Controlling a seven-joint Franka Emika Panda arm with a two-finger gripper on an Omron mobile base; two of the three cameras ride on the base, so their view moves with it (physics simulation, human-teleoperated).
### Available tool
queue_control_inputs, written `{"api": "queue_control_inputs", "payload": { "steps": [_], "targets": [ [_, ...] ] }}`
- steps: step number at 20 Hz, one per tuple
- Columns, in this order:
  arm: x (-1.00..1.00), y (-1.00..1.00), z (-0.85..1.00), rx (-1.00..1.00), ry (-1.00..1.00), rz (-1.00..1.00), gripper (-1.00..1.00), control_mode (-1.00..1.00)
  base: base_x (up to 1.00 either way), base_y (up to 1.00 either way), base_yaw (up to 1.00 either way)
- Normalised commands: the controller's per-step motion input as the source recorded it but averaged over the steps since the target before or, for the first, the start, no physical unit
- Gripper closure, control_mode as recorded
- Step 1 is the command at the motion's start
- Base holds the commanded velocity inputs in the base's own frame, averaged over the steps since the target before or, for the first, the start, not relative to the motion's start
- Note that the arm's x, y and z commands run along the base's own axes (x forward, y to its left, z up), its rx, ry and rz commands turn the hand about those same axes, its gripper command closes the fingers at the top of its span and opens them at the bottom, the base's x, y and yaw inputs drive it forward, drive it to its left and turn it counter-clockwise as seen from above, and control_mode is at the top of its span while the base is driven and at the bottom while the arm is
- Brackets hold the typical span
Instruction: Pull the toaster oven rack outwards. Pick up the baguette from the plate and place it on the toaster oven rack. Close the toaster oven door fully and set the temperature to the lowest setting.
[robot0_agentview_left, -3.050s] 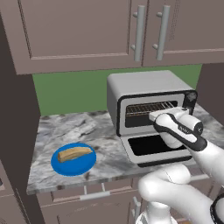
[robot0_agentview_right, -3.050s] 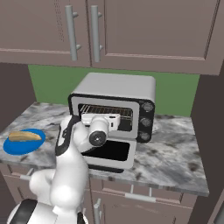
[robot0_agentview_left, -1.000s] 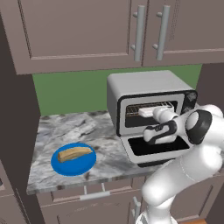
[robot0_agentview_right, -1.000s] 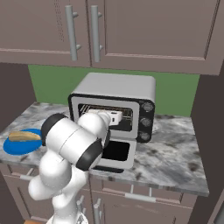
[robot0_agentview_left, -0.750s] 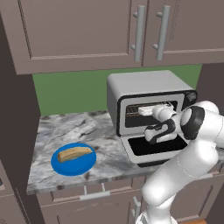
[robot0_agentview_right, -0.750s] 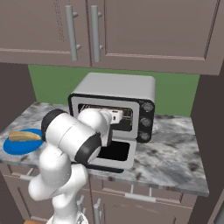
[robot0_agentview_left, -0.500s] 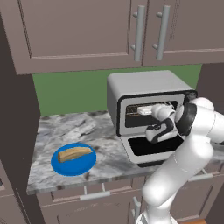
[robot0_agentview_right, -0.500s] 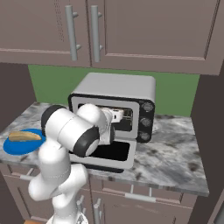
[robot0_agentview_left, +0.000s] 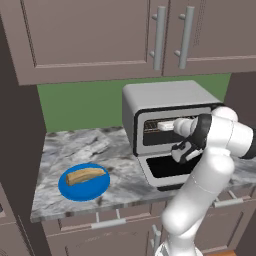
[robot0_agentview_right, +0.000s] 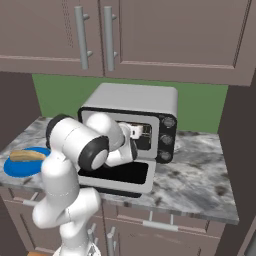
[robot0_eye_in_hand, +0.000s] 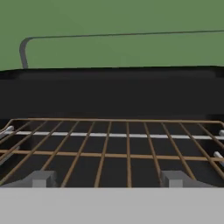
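The gripper (robot0_eye_in_hand: 105, 178) reaches into the toaster oven (robot0_agentview_left: 165, 107), jaws apart, fingertips (robot0_eye_in_hand: 41, 178) over the middle of the toaster oven rack (robot0_eye_in_hand: 113, 146), whose bars run front to back. The baguette (robot0_agentview_left: 86, 175) lies left-right on the blue plate (robot0_agentview_left: 70, 190), left of the dropped-open toaster oven door (robot0_agentview_right: 122, 177).

You face a kitchen nook: brown wall cabinets (robot0_agentview_left: 90, 35) with vertical bar handles (robot0_agentview_left: 159, 37) hang above a green back wall (robot0_agentview_left: 80, 107). Below, a grey marbled counter (robot0_agentview_left: 80, 150) tops matching base cabinets (robot0_agentview_left: 100, 232); dark panels flank both sides.
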Motion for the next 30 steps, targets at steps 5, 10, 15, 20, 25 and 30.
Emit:
{"api": "queue_control_inputs", "payload": {
  "steps": [5, 10, 15, 20, 25, 30],
  "targets": [
    [0.0, 0.0, -0.32, 0.0, 0.0, 0.0, -1.0, -1.0, 0.0, 0.0, 0.0],
    [0.0, 0.0, -0.49, 0.0, 0.04, 0.0, -1.0, -1.0, 0.0, 0.0, 0.0],
    [-0.11, 0.0, -0.64, -0.04, 0.02, 0.0, -1.0, -1.0, 0.0, 0.0, 0.0],
    [-0.48, -0.06, -0.67, -0.02, 0.0, 0.0, -1.0, -1.0, 0.0, 0.0, 0.0],
    [-0.76, -0.22, -0.55, 0.0, 0.02, -0.02, -1.0, -1.0, 0.0, 0.0, 0.0],
    [-0.89, -0.18, -0.27, -0.07, 0.13, -0.03, -1.0, -1.0, 0.0, 0.0, 0.0]
  ]
}}
